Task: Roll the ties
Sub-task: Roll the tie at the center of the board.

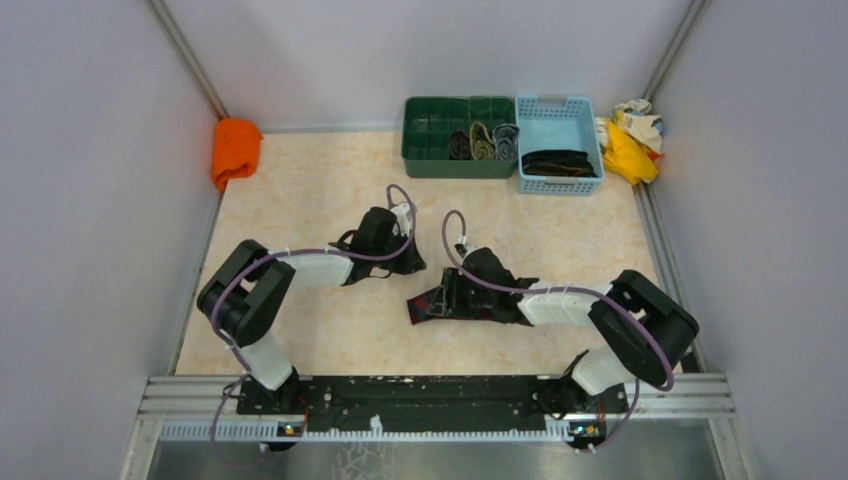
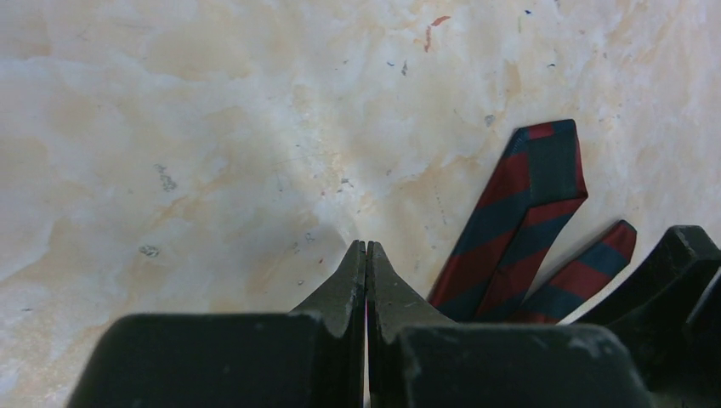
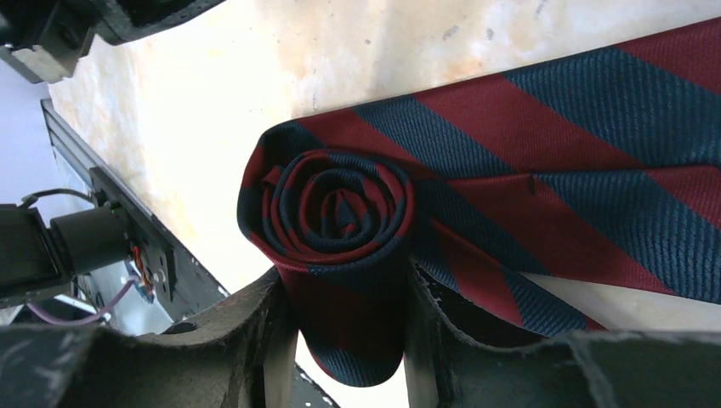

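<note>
Overhead, I see the dark red and navy tie (image 1: 424,306) lying near the middle of the tabletop, slightly toward the near edge. The right gripper (image 1: 445,300) is on it and the left gripper (image 1: 405,262) is just beside it. Three rolled ties (image 1: 485,142) sit in a green bin (image 1: 430,160) at the far edge. On my left wrist view, the fingers are pressed together on nothing, with the tie flat on the table to their right. On my right wrist view, the fingers clamp the tie's rolled coil, and its loose length trails away.
</note>
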You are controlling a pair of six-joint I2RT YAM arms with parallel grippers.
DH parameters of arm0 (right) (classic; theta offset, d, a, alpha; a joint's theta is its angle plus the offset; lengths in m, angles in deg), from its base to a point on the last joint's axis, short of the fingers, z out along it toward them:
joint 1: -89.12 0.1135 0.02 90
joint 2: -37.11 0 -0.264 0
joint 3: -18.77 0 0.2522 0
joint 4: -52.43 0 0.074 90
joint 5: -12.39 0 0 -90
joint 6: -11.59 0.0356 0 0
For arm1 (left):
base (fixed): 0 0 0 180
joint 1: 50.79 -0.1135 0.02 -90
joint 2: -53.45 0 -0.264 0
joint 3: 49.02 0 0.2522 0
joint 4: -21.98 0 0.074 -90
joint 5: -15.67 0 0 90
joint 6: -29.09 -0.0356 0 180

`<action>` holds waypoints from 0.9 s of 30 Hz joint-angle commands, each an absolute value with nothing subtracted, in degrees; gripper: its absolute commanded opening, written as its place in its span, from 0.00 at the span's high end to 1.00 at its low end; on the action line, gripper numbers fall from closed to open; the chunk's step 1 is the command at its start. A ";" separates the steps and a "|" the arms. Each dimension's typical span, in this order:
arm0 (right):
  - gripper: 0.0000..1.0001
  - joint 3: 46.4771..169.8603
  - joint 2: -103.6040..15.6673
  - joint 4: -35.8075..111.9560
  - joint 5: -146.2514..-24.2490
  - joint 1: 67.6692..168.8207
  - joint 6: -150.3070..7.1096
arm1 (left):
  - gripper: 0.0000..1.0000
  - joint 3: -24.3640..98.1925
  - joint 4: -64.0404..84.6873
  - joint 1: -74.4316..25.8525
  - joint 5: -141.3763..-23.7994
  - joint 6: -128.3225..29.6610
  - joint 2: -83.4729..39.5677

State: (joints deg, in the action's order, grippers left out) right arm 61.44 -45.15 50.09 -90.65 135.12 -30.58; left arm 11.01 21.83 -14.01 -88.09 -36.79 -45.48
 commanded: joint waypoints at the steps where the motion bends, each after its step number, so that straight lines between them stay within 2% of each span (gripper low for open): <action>1: 0.60 65.00 -46.96 51.65 -93.61 135.53 -32.92 | 1.00 12.43 18.08 -13.77 -83.12 -38.12 -44.82; 10: 0.62 71.16 -49.78 48.86 -95.28 137.81 -35.96 | 1.00 13.94 14.94 -14.05 -80.39 -38.33 -46.16; 23: 0.62 77.59 -61.95 51.53 -102.71 140.26 -38.09 | 1.00 15.54 13.07 -14.21 -81.03 -38.47 -48.41; 27: 0.56 79.44 -62.98 49.12 -101.01 140.70 -39.25 | 1.00 15.55 12.84 -14.33 -80.88 -38.84 -48.54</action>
